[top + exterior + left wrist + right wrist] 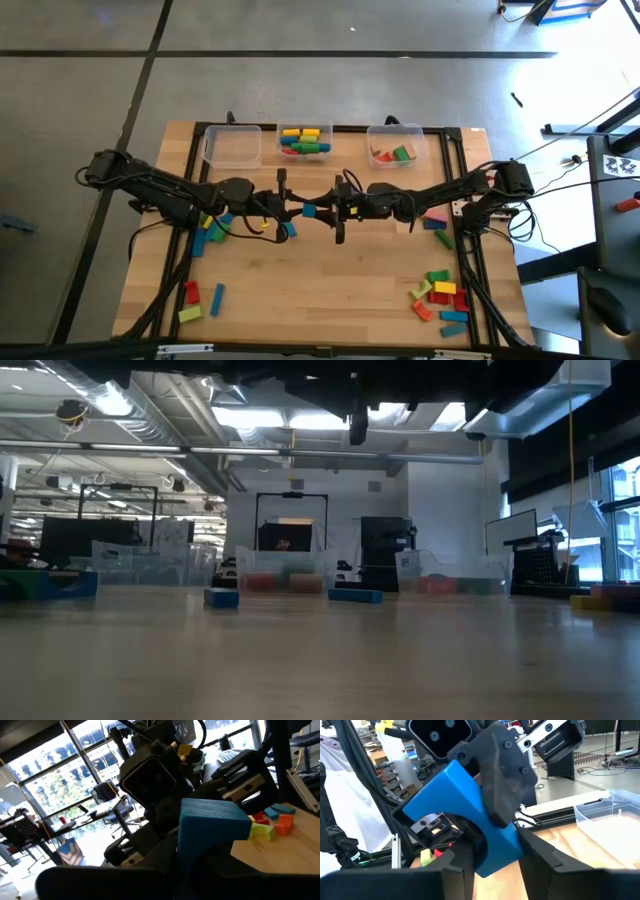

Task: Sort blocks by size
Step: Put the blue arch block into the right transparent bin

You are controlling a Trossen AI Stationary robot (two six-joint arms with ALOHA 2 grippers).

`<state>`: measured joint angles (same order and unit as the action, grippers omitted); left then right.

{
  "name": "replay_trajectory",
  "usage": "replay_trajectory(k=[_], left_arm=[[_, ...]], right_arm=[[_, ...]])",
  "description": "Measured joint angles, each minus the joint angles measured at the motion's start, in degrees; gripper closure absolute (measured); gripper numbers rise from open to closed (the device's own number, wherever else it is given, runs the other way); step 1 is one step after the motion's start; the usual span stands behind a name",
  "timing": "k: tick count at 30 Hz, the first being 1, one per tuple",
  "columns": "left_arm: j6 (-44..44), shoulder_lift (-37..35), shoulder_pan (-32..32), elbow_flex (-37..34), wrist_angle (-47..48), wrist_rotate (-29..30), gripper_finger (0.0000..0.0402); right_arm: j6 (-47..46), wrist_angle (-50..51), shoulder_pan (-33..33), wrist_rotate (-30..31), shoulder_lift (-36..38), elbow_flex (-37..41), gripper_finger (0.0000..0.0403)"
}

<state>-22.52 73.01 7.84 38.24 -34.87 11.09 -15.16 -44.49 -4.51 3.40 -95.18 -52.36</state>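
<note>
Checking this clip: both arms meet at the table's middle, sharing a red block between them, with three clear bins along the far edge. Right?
Not quite: the shared block is blue, not red. The right wrist view shows it plainly, between that arm's own fingers and the other arm's. The rest stands: in the high view the left gripper and right gripper meet mid-table, with three clear bins along the far edge.

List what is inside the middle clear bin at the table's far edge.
The middle bin holds several blocks: yellow, blue, green and red ones, loosely piled. Any blocks beneath them are covered, so the count is unclear.
</note>
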Motion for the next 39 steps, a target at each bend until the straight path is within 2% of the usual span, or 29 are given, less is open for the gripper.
replay_trajectory(k=[8,12,18,31,35,39], left_arm=[[4.3,-1.48,0.0,0.02,3.54,0.5,0.026],[5.48,-3.46,0.42,0.02,5.64,0.8,0.0237],[8.18,-6.37,0.56,0.02,11.35,1.42,0.0232],[7.65,-12.67,1.76,0.0,19.58,1.78,0.0237],[7.7,-14.74,1.75,0.0,23.83,5.66,0.0242],[9.7,-16.7,1.2,0.0,28.79,10.3,0.0242]], right_arm=[[0.57,0.56,-0.02,0.19,-0.04,0.0,0.0284],[0.87,0.11,-0.04,0.86,-0.02,-0.04,0.0284],[0.86,0.39,-0.02,1.42,-0.01,-0.06,0.0286],[3.67,0.02,0.22,5.29,0.07,0.0,0.0307],[6.1,0.54,0.22,6.31,1.31,0.02,0.0309],[10.63,5.61,0.2,10.63,5.95,0.02,0.0308]])
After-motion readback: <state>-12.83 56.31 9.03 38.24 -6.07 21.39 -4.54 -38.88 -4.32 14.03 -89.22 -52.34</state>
